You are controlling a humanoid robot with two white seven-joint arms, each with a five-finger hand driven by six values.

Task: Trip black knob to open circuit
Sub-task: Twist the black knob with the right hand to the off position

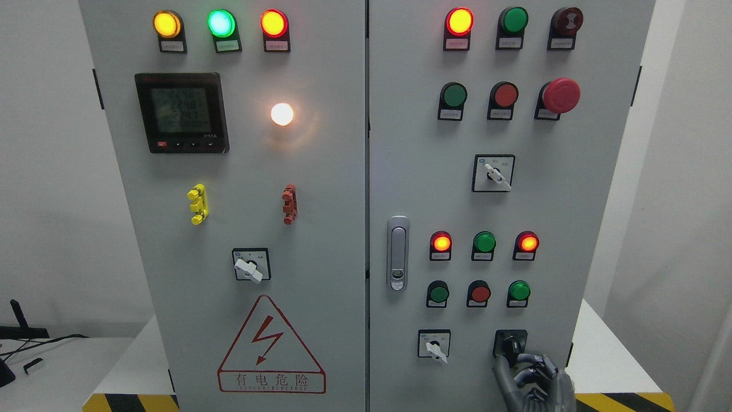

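fingers of right hand [534,380] touch one black knob [510,345].

Your cabinet [320,229] reads as painted sheet metal, matt grey, smooth. Near its lower right corner, the black knob [510,344] looks like dull plastic; your right hand [532,383] is grey with a metallic sheen. The door latch [398,253] shows brushed metal, and the emergency stop button [560,95] is glossy red plastic.
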